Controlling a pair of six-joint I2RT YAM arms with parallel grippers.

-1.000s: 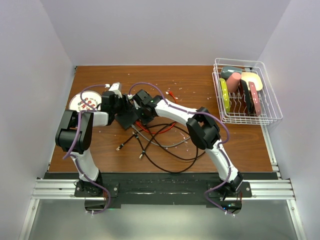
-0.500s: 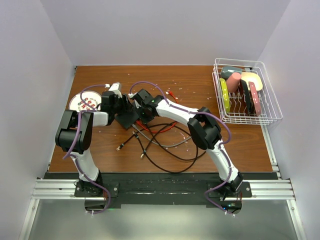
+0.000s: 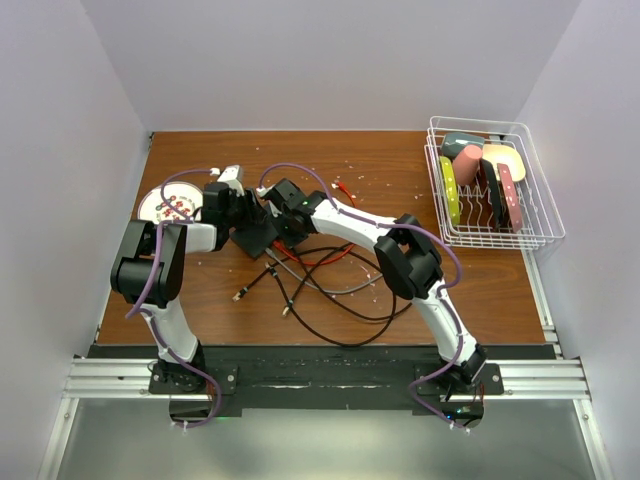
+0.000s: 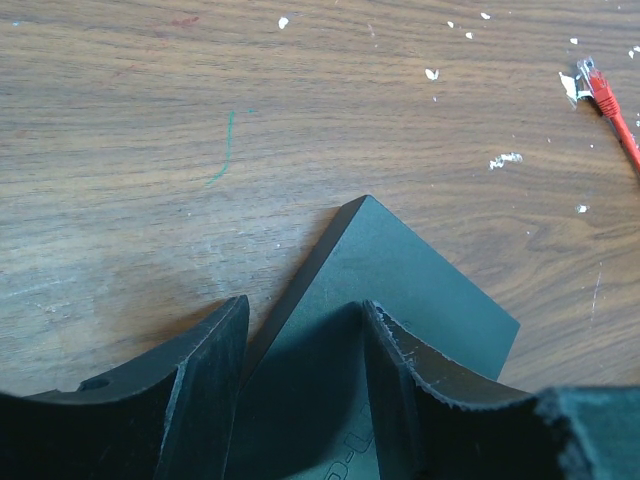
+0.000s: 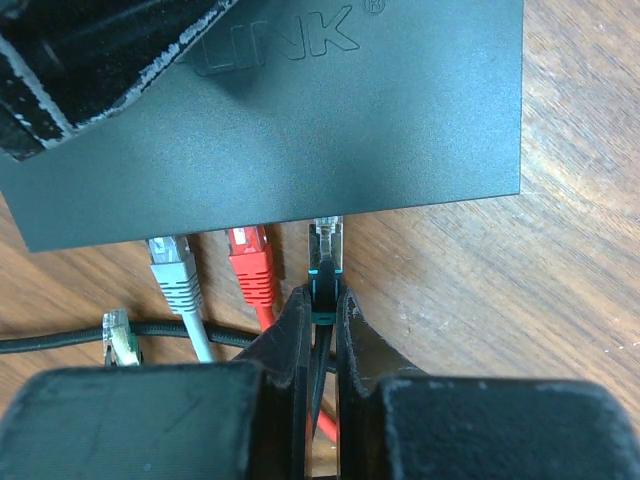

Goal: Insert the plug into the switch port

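Observation:
The black switch box point(image 5: 300, 130) lies flat on the table; it also shows in the top view point(image 3: 252, 240) and the left wrist view point(image 4: 420, 290). My right gripper point(image 5: 322, 300) is shut on a black plug with a teal band point(image 5: 325, 255). The plug's clear tip sits at the box's port edge, right of a red plug point(image 5: 252, 265) and a grey plug point(image 5: 172, 270) that sit in ports. My left gripper point(image 4: 305, 330) is open over the box's corner, with one finger point(image 4: 400, 380) on top of the box and the other point(image 4: 200, 370) beside its edge.
A tangle of black, red and grey cables point(image 3: 320, 280) lies in front of the box. A loose clear plug point(image 5: 120, 335) lies on a black cable, and a loose red plug point(image 4: 600, 85) lies further off. A white disc point(image 3: 168, 207) is at the left. A wire dish rack point(image 3: 490, 185) stands at the far right.
The right arm's elbow has shifted very slightly to the right. Nothing else has visibly changed.

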